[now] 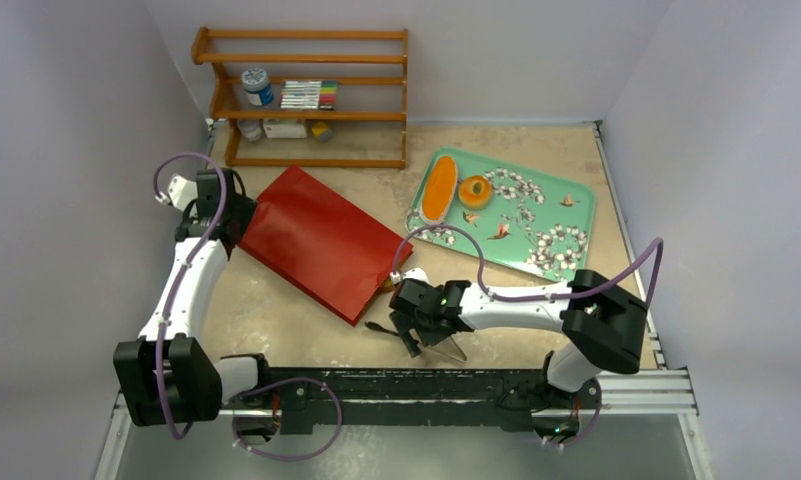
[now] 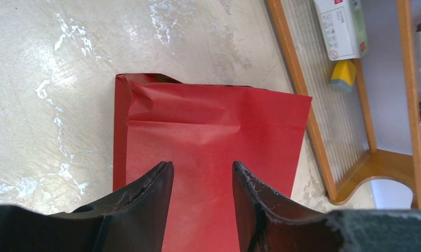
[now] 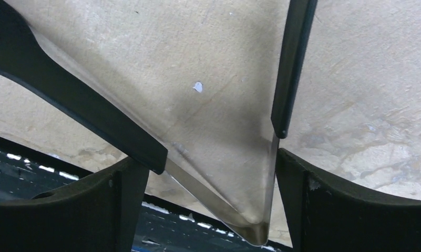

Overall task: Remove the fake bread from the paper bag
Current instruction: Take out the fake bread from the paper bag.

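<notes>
- Top view: the paper bag (image 1: 311,240) lies flat on the tabletop (image 1: 306,345), centre-left. The left jaws sit at its upper-left end, likely steadying it while the other end is worked. Of the fake bread, a long loaf (image 1: 438,188) and a round bun (image 1: 474,190) rest on the flowered tray (image 1: 536,212), upper right. A small orange-brown bit (image 1: 387,284) shows at the bag's lower-right end — probably another piece. The right jaws hang just beside that end. A wooden shelf (image 1: 306,100) stands behind, apart from the work.
- Left wrist view: the left jaws stand part-way apart with the paper bag (image 2: 208,126) showing between them; whether they pinch it cannot be told. The wooden shelf (image 2: 376,163) is close at right, a possible snag.
- Right wrist view: the right jaws are spread wide, a pair of tongs on the tabletop (image 3: 366,79) between them — no bag or bread in sight.
</notes>
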Motion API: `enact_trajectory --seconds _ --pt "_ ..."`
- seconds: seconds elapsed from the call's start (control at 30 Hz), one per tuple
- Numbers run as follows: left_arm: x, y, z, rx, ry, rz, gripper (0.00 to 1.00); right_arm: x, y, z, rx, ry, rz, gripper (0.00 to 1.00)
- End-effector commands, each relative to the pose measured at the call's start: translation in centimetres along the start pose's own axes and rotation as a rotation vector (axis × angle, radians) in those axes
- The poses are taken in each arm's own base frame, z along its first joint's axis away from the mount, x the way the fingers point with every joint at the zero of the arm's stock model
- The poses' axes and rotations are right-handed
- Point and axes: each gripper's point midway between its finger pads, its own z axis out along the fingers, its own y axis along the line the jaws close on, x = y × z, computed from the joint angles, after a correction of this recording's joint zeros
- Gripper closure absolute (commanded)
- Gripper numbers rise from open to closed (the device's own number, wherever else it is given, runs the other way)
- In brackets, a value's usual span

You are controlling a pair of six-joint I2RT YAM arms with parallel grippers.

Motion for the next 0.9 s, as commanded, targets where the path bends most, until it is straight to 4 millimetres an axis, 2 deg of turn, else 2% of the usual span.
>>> enact_trajectory --seconds 0.0,0.13,0.33,0.53,0.87 --pt "0.1 -0.3 0.6 0.015 -0.007 0.005 0.55 -1.0 0.8 0.2 -0.029 -0.034 0.002 0.14" --pt "0.7 0.2 1.5 -0.014 0.009 0.013 0.56 -1.4 1.0 0.4 -0.037 -0.052 -0.002 0.22" --pt "1.7 0.9 2.5 -0.029 0.023 0.003 0.56 -1.8 0.7 0.4 -0.018 -0.064 0.010 0.30" --pt "2.4 1.4 3.1 -0.041 0.039 0.015 0.56 -2.0 -0.5 0.3 0.019 -0.065 0.047 0.35" --pt "3.2 2.1 3.9 -0.062 0.057 0.034 0.55 -3.2 -1.1 0.3 0.042 -0.081 0.068 0.36"
